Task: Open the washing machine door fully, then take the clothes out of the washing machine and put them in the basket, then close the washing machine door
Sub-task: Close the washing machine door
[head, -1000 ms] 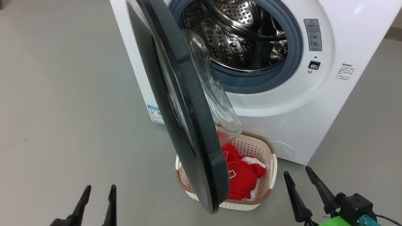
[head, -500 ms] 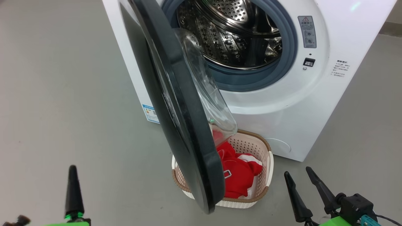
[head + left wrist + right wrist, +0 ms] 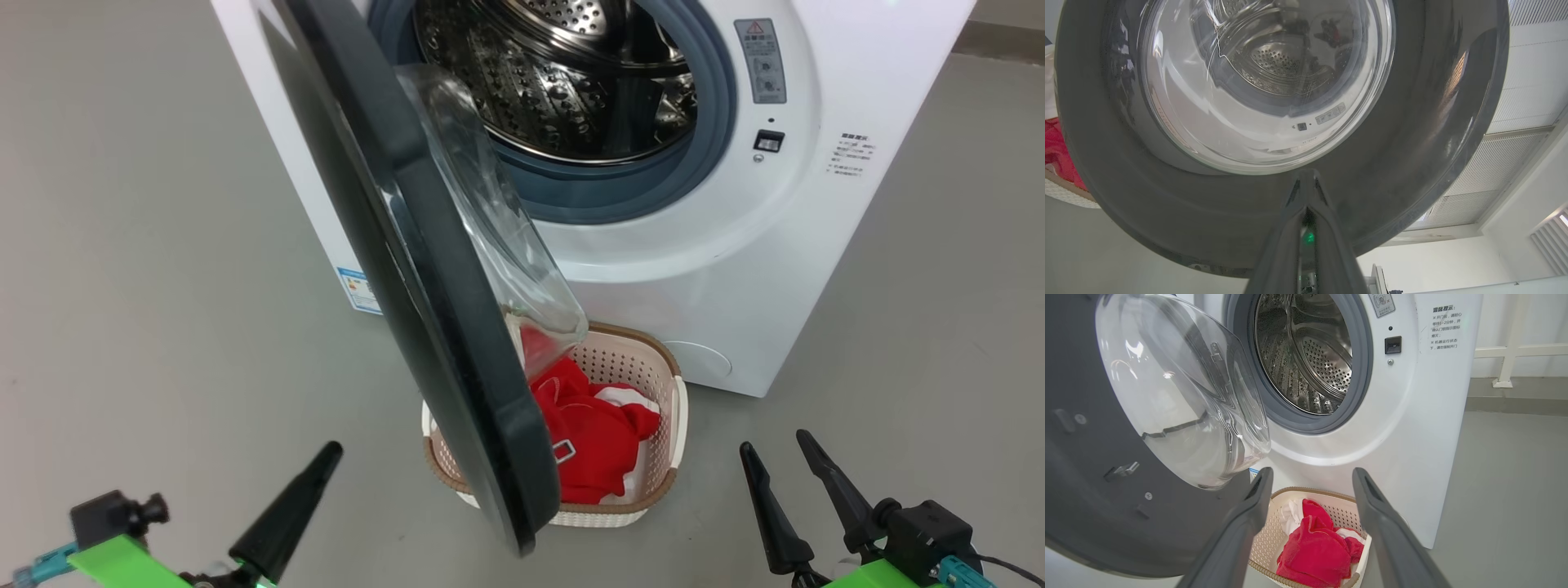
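The clothes (image 3: 588,433) lie in the basket (image 3: 620,363) on the floor, beneath the washing machine door (image 3: 441,327), which juts edge-on from the washing machine (image 3: 735,269). The left tool (image 3: 322,457), fingers pressed together and empty, points at the door's outer face, near it and probably not touching. The right tool (image 3: 775,445), spread wide and empty, sits on the glass side. The closing push looks like the left arm's, swinging the door rightward.
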Robot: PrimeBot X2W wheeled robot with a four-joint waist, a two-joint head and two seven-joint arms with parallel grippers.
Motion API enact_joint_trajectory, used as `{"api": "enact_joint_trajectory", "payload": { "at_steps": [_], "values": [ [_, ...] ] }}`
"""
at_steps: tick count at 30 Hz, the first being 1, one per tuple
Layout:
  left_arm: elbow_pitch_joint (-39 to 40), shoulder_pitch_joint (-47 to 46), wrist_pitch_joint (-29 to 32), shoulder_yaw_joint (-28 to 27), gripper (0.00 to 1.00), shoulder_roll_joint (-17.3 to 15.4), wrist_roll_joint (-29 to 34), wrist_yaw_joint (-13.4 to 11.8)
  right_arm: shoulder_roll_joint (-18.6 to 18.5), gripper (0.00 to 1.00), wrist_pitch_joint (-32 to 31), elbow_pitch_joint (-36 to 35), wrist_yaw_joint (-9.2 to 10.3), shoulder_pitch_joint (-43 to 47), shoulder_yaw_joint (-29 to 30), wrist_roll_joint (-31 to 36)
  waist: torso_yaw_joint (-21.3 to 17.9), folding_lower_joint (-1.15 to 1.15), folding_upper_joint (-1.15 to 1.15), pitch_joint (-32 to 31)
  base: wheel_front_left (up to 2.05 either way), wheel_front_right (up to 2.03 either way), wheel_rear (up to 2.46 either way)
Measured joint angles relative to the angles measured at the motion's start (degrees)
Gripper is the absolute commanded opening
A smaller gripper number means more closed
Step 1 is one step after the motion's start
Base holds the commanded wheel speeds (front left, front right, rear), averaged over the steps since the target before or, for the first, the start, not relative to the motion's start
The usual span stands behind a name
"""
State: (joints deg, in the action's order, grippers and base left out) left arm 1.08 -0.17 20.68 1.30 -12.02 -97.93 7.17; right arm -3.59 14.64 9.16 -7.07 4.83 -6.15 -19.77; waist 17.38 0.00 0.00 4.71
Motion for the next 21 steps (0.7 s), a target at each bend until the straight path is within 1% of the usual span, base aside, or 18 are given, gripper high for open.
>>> {"api": "enact_joint_trajectory", "payload": {
  "at_steps": [1,2,3,6,8,14,21],
  "values": [
    [0.3,0.3,1.9,0.2,0.00,-0.2,0.2,0.0,0.0,1.00,0.0,0.0,0.00,-0.1,0.0,0.0,-0.2,0.00,0.00,0.1,0.00,0.00,0.00],
    [0.8,0.4,5.3,0.4,0.00,0.1,0.1,0.0,0.0,1.00,0.0,0.0,0.00,-0.3,0.1,0.0,-0.7,0.00,0.00,0.4,0.00,0.00,0.00],
    [1.2,0.4,6.7,0.5,0.00,0.2,0.3,0.0,0.0,1.00,0.0,-0.1,0.00,-0.4,0.1,0.0,-0.9,0.00,0.00,0.5,0.00,0.00,0.00],
    [1.8,0.4,8.4,0.4,0.00,0.8,2.2,0.0,0.0,1.00,0.0,-0.1,0.00,-0.5,0.1,0.0,-1.7,0.00,0.00,0.9,0.00,0.00,0.00],
    [1.9,0.3,8.9,0.5,0.00,1.6,4.0,0.0,0.0,1.00,0.0,-0.1,0.00,-0.5,0.1,0.0,-2.3,0.00,0.00,1.0,0.00,0.00,0.00],
    [1.8,-0.1,9.5,1.8,0.00,4.0,6.9,0.0,0.0,1.00,0.0,-0.1,0.00,-0.7,0.1,0.0,-4.1,0.00,0.00,1.5,0.00,0.00,0.00],
    [1.7,-2.6,8.9,3.3,0.00,5.4,7.9,0.0,0.1,1.00,0.0,-0.3,0.00,-2.1,0.1,0.0,-6.5,0.00,0.00,2.4,0.00,0.00,0.00]
  ]
}}
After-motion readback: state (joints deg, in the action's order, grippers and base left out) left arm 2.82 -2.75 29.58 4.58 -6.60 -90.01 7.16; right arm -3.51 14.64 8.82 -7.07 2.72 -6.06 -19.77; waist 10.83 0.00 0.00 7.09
